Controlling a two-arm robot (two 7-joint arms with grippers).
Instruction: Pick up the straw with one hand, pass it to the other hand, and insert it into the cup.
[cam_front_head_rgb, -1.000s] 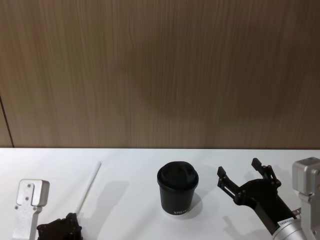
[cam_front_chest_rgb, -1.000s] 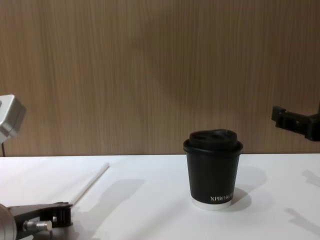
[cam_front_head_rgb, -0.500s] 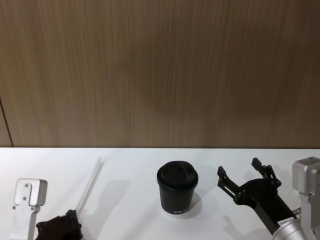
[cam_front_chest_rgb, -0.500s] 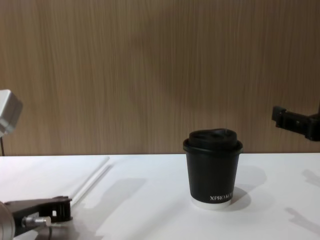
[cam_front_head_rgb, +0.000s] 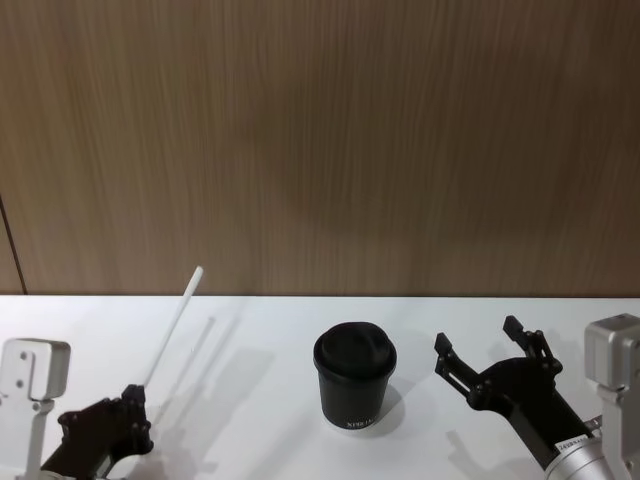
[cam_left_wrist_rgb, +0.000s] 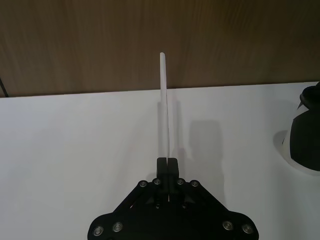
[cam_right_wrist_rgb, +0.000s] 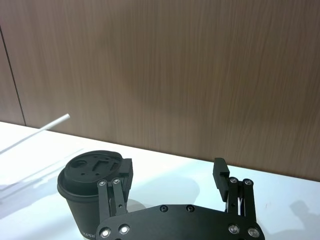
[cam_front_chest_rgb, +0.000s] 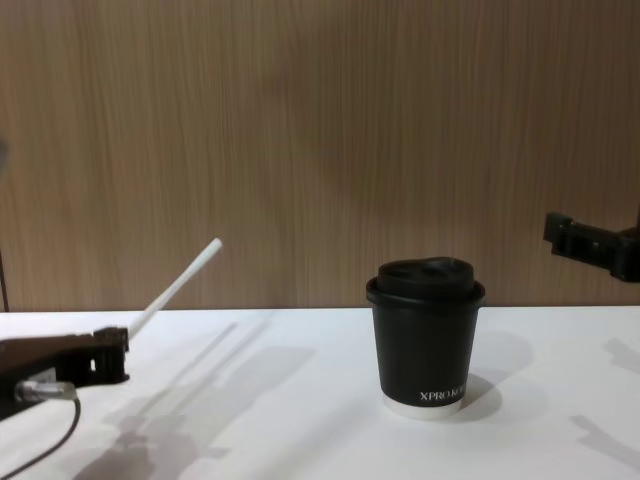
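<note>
The thin white straw is off the table and slants up and away, its far end up in the air. My left gripper is shut on the straw's near end at the table's left; its fingertips pinch the straw. The black lidded cup stands upright in the middle of the table. My right gripper hovers open just right of the cup, nothing between its fingers, with the cup's lid beside one finger.
The white table runs back to a brown wood-panelled wall. Bare tabletop lies between the straw and the cup. A white bracket on my left arm sits at the lower left edge.
My left gripper has risen with the straw, which lay flat on the table and now tilts up in the air. The cup and right gripper have not moved.
</note>
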